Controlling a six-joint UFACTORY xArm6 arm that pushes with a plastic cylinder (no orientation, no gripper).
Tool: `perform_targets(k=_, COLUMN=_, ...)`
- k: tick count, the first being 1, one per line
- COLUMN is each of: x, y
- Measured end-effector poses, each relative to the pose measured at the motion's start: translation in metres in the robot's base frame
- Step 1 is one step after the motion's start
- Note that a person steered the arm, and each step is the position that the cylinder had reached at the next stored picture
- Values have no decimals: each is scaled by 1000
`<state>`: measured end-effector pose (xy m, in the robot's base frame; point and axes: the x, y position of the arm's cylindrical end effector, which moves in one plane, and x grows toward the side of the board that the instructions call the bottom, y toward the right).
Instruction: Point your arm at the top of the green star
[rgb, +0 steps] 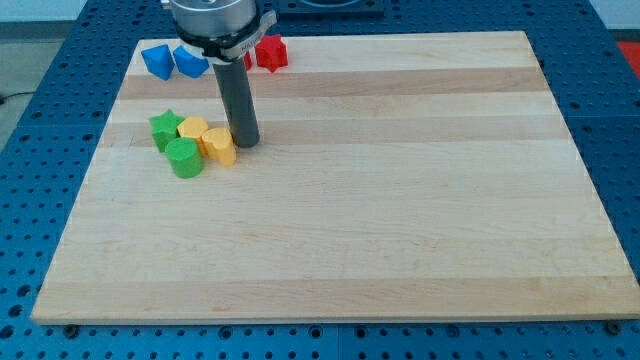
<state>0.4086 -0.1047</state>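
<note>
The green star (165, 127) lies near the left edge of the wooden board (400, 220). Touching it on its right is a yellow block (192, 129), and a second yellow block (218, 145) lies below and right of that one. A green round block (184, 158) sits just below the star. My tip (246, 143) rests on the board just right of the second yellow block, close to or touching it. The tip is well to the right of the green star, with both yellow blocks between them.
Two blue blocks (157, 61) (190, 61) lie at the board's top left corner. A red block (271, 52) lies at the top edge, right of the rod, and another red block is mostly hidden behind the rod. Blue perforated table surrounds the board.
</note>
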Motion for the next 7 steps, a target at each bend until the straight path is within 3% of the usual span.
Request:
perform_targets(k=1, x=12, y=-4)
perform_targets(k=2, x=12, y=-77)
perform_targets(k=3, x=12, y=-101)
perform_targets(k=5, x=-9, y=45)
perform_targets(k=7, x=-74, y=53)
